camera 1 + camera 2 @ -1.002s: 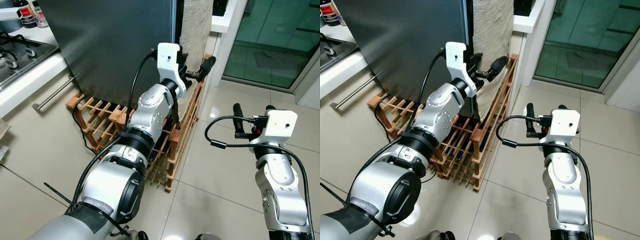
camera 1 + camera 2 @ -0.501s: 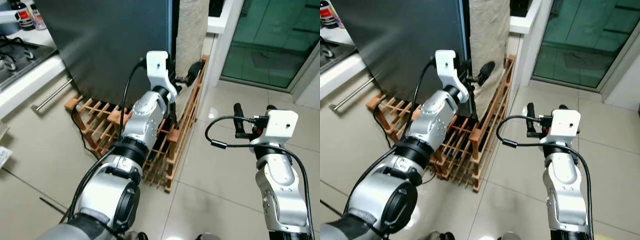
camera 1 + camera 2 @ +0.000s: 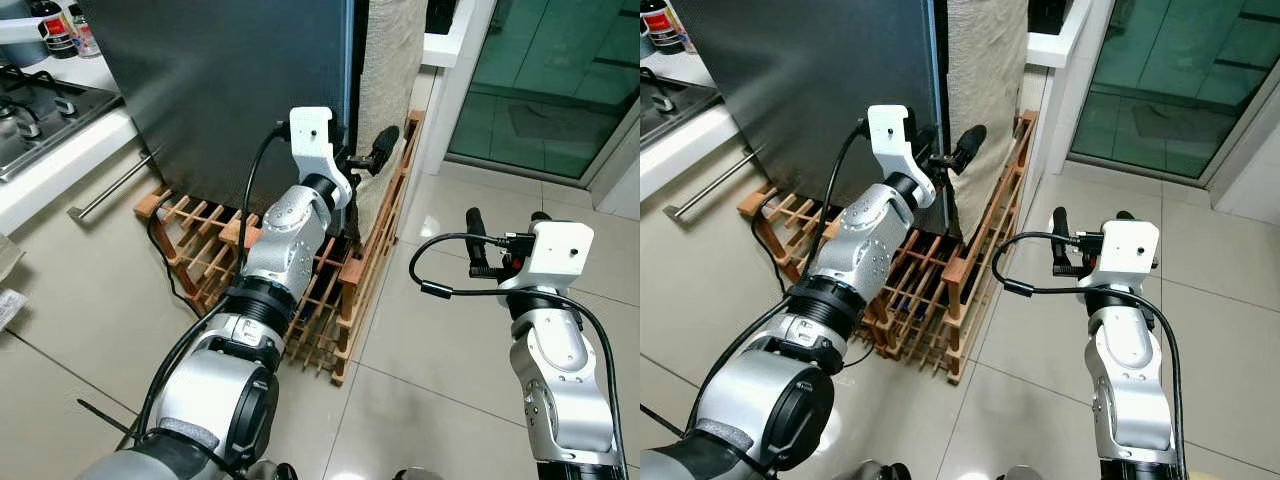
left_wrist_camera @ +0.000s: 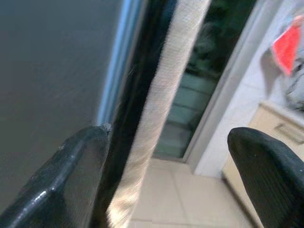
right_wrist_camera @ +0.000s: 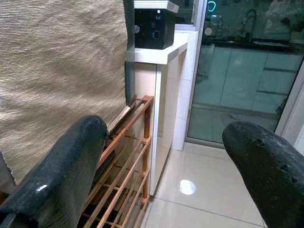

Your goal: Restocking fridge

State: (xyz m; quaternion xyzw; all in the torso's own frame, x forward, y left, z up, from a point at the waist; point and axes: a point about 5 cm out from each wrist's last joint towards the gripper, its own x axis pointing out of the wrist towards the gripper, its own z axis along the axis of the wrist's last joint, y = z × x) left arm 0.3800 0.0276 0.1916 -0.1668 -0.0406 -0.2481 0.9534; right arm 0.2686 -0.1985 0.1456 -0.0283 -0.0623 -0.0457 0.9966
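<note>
Up high, left claw (image 3: 362, 160) wide open (holding nothing) at the fridge door (image 3: 230, 90) edge.

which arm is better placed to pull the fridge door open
Left. The left gripper is raised at the fridge door edge, open. The right gripper hangs over the floor, apart from it.

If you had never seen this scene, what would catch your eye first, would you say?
The left gripper, fingers open, reaches up to the right edge of the dark fridge door, where a beige cloth hangs. A wooden rack leans on the floor beneath it. The right gripper hovers open over the tiles, holding nothing.
</note>
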